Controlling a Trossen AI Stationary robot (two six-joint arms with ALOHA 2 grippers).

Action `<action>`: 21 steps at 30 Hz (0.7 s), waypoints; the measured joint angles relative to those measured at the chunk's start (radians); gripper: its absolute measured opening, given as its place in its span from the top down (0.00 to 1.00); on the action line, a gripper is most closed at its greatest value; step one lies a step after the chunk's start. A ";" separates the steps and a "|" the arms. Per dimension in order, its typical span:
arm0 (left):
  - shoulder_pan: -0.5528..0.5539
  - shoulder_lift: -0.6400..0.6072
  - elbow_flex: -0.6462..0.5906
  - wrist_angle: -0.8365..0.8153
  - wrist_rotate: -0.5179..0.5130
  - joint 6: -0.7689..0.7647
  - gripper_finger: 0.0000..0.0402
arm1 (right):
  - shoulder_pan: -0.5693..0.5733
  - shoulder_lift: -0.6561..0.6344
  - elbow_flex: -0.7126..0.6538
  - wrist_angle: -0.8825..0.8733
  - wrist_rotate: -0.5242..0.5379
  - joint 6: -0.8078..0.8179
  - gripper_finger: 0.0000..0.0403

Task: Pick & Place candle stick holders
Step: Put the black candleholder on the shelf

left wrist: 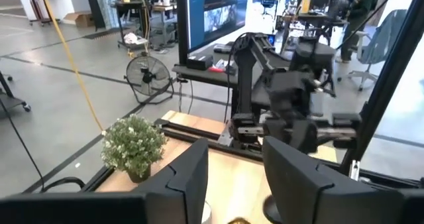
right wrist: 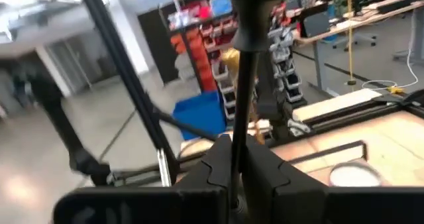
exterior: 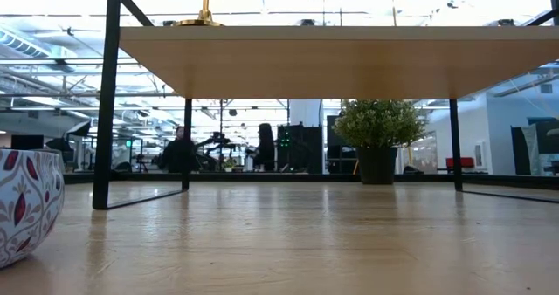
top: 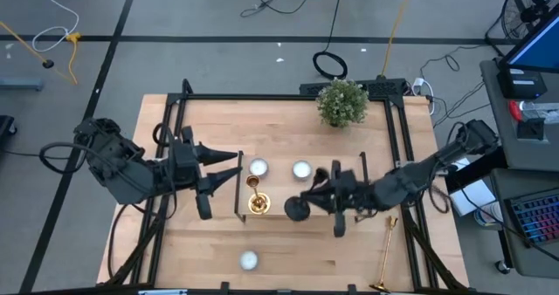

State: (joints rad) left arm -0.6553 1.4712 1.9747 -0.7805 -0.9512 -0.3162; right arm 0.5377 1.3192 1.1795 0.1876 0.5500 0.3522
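Observation:
My right gripper (top: pixel 318 197) is shut on the black candle stick holder (top: pixel 299 209) near the table's middle. The holder's round base points down toward the table. One gold candle stick holder (top: pixel 256 199) stands upright by its round base (exterior: pixel 203 20) on the wooden black-framed stand (exterior: pixel 332 59). Another gold candle stick holder (top: pixel 385 253) lies on its side at the near right. My left gripper (top: pixel 229 168) hovers open just left of the standing gold one, with nothing between its fingers (left wrist: pixel 192 171). My right gripper pinches the black holder's thin stem (right wrist: pixel 240 121) between its two fingers. The fingers come in about level from the table's right. The stem runs down past the fingertips to the round base (right wrist: pixel 258 5). The holder is roughly upright but tilted, lifted in the hold.
Two white candles (top: pixel 258 167) (top: pixel 301 168) sit just beyond the gold holder, and a third (top: pixel 249 259) near the front edge. A potted plant (top: pixel 341 103) stands at the far side. A patterned bowl (exterior: pixel 26 203) shows close in the low view. Black frame rails (top: pixel 402 138) border the table.

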 joint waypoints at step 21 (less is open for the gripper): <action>-0.008 0.000 0.000 -0.040 0.003 -0.078 0.64 | 0.021 0.218 0.216 -0.511 0.372 0.159 0.98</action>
State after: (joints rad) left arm -0.6634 1.4712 1.9743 -0.8208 -0.9485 -0.3946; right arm 0.5583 1.5375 1.3952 -0.3237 0.9217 0.5109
